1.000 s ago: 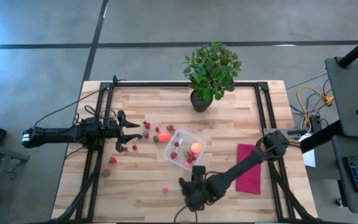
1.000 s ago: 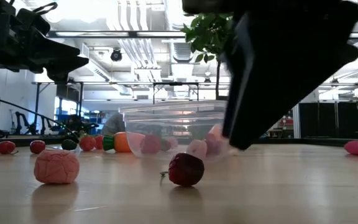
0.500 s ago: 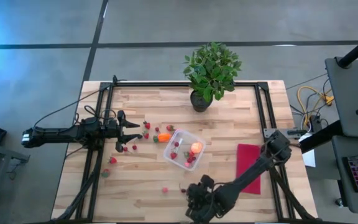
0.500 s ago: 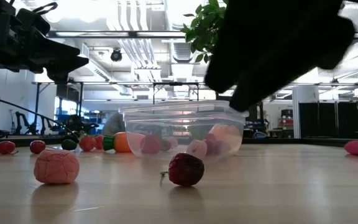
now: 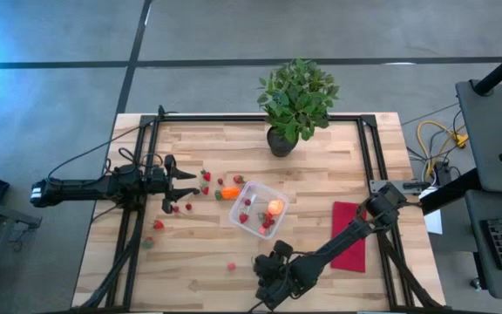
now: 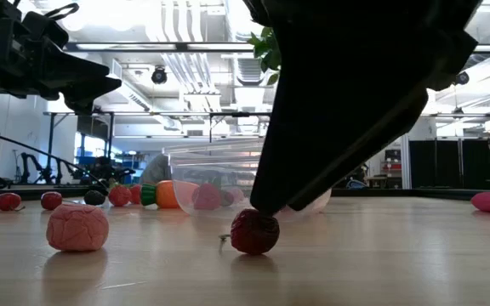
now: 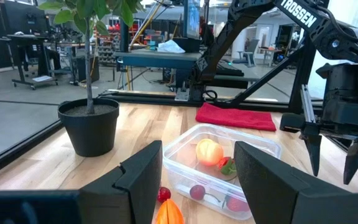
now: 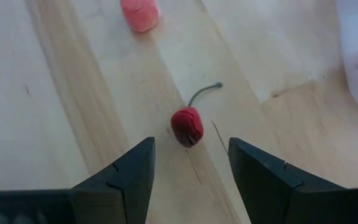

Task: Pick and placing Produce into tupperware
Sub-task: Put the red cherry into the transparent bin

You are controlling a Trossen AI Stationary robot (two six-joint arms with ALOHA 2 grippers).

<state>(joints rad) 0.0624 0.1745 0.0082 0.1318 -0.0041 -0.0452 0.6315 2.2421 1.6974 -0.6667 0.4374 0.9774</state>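
Note:
The clear tupperware (image 5: 258, 209) rests flat on the table middle and holds the round orange-pink fruit (image 7: 208, 151) and a few red pieces. The orange-red piece with green top (image 5: 229, 192) lies just left of it, among loose red pieces (image 5: 205, 176). A dark red stemmed piece (image 8: 187, 126) and a pink piece (image 6: 77, 228) lie near the table's near edge. My right gripper (image 8: 190, 152) is open and points down over the dark red piece (image 6: 254, 231), fingers on either side, touching nothing. My left gripper (image 5: 186, 185) waits open, left of the tupperware (image 7: 219, 171).
A potted plant (image 5: 296, 100) stands at the far edge. A magenta cloth (image 5: 349, 235) lies right of the tupperware, partly under my right arm. Black frame rails (image 5: 138, 218) run along both table sides. More red pieces (image 5: 158, 224) lie on the left half.
My right gripper drew toward the near edge and rose, then swung left and came down over the dark red stemmed piece. That piece and the tupperware have kept their places.

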